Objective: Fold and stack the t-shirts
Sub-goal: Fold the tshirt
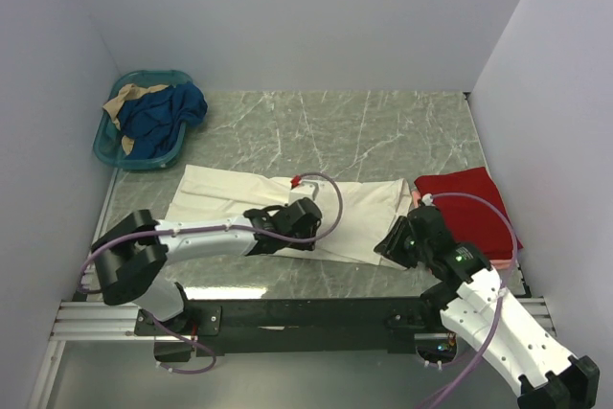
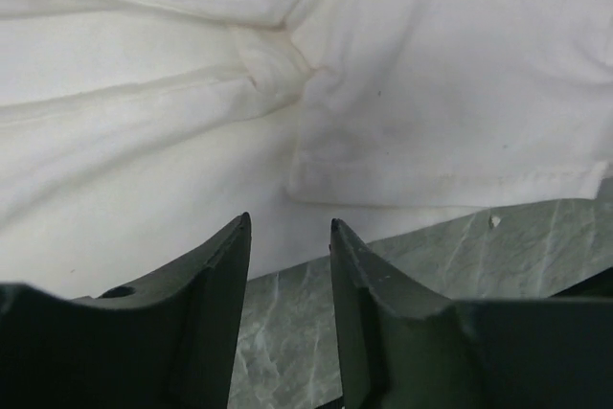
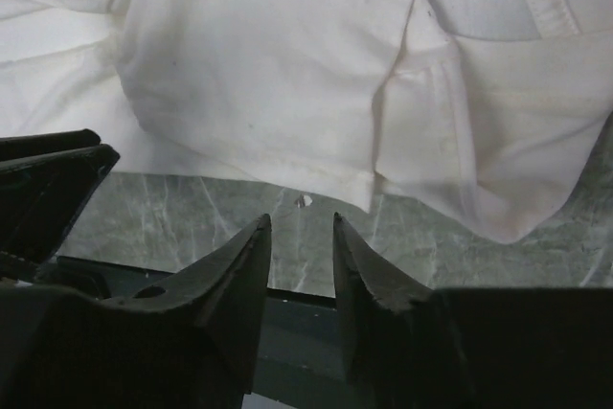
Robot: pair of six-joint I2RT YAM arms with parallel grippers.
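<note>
The cream-white t-shirt (image 1: 225,198) lies spread lengthwise across the middle of the grey marbled tabletop (image 1: 374,131), partly folded, with layers doubled over one another and a stitched hem along its near edge. The red t-shirt (image 1: 469,206) lies folded at the right side of the tabletop, just beside the right end of the cream-white one. A thin pink edge shows beneath it, apparently the pink t-shirt (image 1: 505,260), though too little is visible to confirm its fold. The left gripper (image 1: 299,229) is positioned low over the near edge of the cream-white t-shirt, about mid-length. In the left wrist view the left gripper (image 2: 289,222) has its jaws set to a narrow gap, gripping nothing, with the tips over the white cloth just inside its near edge. The right gripper (image 1: 388,244) sits at the near right corner of the same garment, between it and the red t-shirt. In the right wrist view the right gripper (image 3: 302,219) likewise shows a narrow gap between its jaws, which hold no cloth, and the hem and a folded sleeve lie just beyond the tips. A small pale speck (image 3: 304,201) rests on the tabletop close to that hem. The teal basket (image 1: 108,150) stands in the far left corner, close to the cream-white t-shirt, and contains a blue cloth (image 1: 163,117) and a tan cloth (image 1: 123,102)
</note>
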